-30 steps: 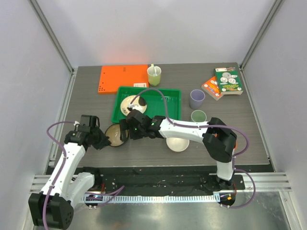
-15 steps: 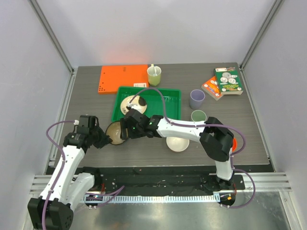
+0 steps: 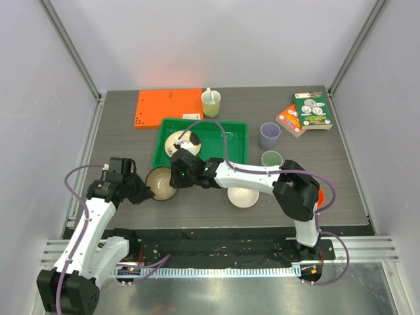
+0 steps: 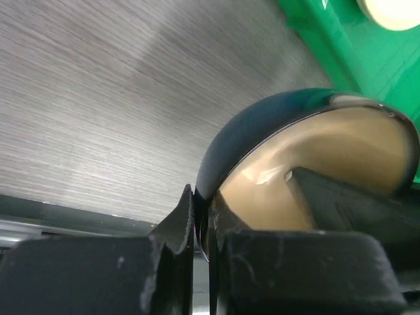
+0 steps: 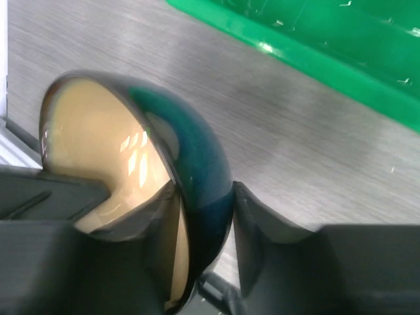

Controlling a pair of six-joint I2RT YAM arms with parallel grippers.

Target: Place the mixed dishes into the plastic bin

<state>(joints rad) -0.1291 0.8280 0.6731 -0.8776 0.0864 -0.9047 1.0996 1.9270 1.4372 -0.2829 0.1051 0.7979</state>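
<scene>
The brown bowl (image 3: 161,184), dark outside and tan inside, sits tilted just in front of the green plastic bin (image 3: 236,125). My left gripper (image 3: 146,190) is shut on its left rim (image 4: 200,203). My right gripper (image 3: 176,176) pinches the opposite rim, one finger inside and one against the outer wall (image 5: 203,197). A cream plate (image 3: 184,141) lies in the bin. The white bowl (image 3: 243,197), lavender cup (image 3: 269,136) and sage-green cup (image 3: 272,159) stand to the right. The orange-red bowl (image 3: 320,195) is mostly hidden behind the right arm.
An orange board (image 3: 168,107) lies behind the bin, with a yellow-green cup holding a spoon (image 3: 210,103) beside it. Books (image 3: 308,113) lie at the back right. The bin's near wall (image 5: 341,46) runs close to the held bowl (image 5: 190,151).
My right gripper has closed from wide open onto the brown bowl's right rim. The left gripper has kept its hold on the other side.
</scene>
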